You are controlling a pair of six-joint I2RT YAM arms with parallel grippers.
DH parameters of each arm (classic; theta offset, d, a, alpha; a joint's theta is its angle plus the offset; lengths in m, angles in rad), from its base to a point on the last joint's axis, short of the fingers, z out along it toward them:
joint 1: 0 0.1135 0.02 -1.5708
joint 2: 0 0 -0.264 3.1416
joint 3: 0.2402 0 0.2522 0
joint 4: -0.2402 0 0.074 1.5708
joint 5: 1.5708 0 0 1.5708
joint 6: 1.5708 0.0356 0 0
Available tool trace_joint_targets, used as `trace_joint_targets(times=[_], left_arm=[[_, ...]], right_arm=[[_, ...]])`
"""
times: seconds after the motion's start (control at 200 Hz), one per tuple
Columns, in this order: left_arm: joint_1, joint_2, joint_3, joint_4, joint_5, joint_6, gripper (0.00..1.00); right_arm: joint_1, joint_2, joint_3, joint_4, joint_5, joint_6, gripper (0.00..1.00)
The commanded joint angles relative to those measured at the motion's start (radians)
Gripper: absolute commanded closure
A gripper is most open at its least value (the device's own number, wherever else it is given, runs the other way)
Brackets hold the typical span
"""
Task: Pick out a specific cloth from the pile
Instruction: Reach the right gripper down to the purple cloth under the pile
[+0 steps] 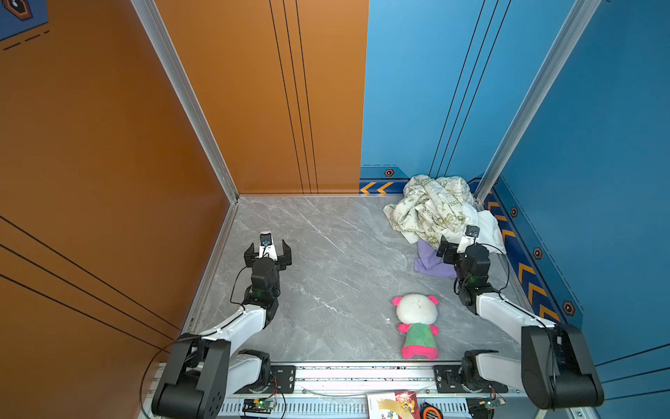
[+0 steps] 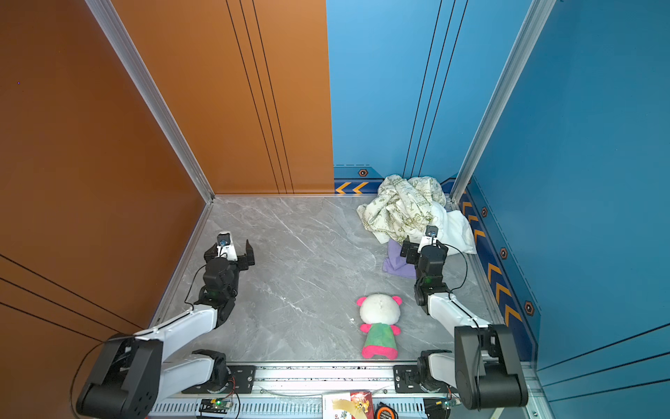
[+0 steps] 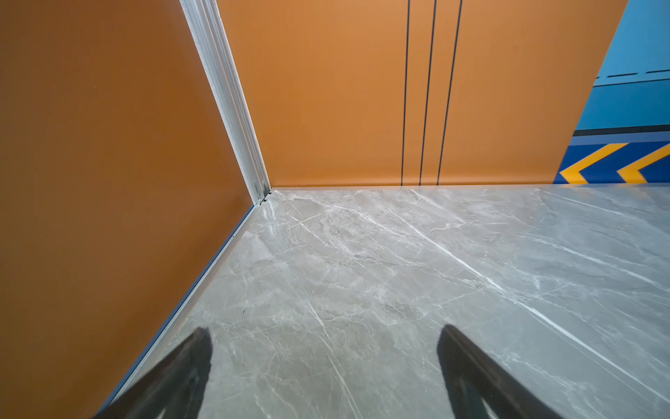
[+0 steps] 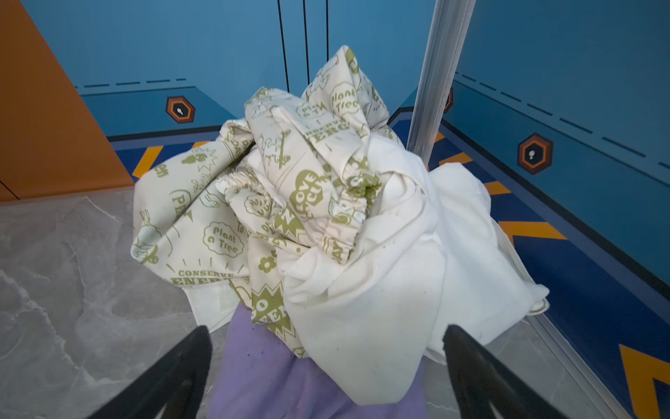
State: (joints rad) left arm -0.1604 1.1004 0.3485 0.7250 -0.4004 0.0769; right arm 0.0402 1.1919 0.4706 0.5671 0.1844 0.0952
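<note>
The tabletop [image 1: 326, 254] is a grey slab with white marble-like veins, smooth and slightly glossy. It is boxed in on 3 sides. An orange wall [image 1: 108, 145] closes the left and runs on across the left half of the back; a blue wall [image 1: 417, 90] takes the right half of the back and the whole right side. Each half of the back carries 3 thin black vertical lines. Aluminium posts [image 1: 181, 90] stand in the 2 far corners. A dark blue chevron strip [image 1: 377, 188] with orange arrows and small hexagon badges runs along the foot of the blue panels. An aluminium rail [image 1: 362, 373] along the near edge bears the bases of both arms.

The pile [image 1: 431, 210] sits in the far right corner: a cream cloth [image 4: 203, 217] with green print, bunched up against a plain white cloth [image 4: 417, 275]. The lavender cloth [image 1: 429, 263] lies flat on the tabletop at the pile's near edge, its far part tucked under those 2 fabrics. A plush toy [image 1: 417, 323] in pink, white and green lies well apart, near the front rail.

The right end effector [image 4: 326, 328] hangs over the lavender cloth with its jaws spread wide, holding nothing; I cannot tell if it touches the fabric. The left end effector [image 3: 325, 328] is near the left wall above bare tabletop, jaws wide apart.
</note>
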Motion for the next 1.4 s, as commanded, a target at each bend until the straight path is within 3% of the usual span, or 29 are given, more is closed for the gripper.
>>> trace_joint_targets(times=[0.0,0.12,0.37,0.46,0.786,1.116,1.396], left_arm=[[-0.005,-0.124,0.062,-0.291,0.099,0.046,0.02],[-0.015,-0.219,0.062,-0.374,0.208,0.092,0.02],[-0.090,-0.237,0.070,-0.376,0.164,0.143,0.02],[-0.096,-0.228,0.077,-0.376,0.146,0.151,0.02],[-0.104,-0.236,0.078,-0.380,0.109,0.169,0.02],[-0.113,-0.234,0.075,-0.380,0.094,0.189,0.02],[-0.112,-0.226,0.079,-0.380,0.093,0.197,0.02]], right_arm=[[0.004,-0.100,0.057,-0.246,0.017,0.082,0.00],[0.025,-0.192,0.107,-0.390,0.015,0.141,0.00],[0.127,-0.218,0.224,-0.634,0.035,0.158,0.00],[0.155,-0.195,0.236,-0.688,0.059,0.159,0.04],[0.206,0.011,0.272,-0.794,0.111,0.212,0.17],[0.199,0.240,0.360,-0.819,0.016,0.284,0.50],[0.197,0.373,0.410,-0.847,-0.012,0.369,0.60]])
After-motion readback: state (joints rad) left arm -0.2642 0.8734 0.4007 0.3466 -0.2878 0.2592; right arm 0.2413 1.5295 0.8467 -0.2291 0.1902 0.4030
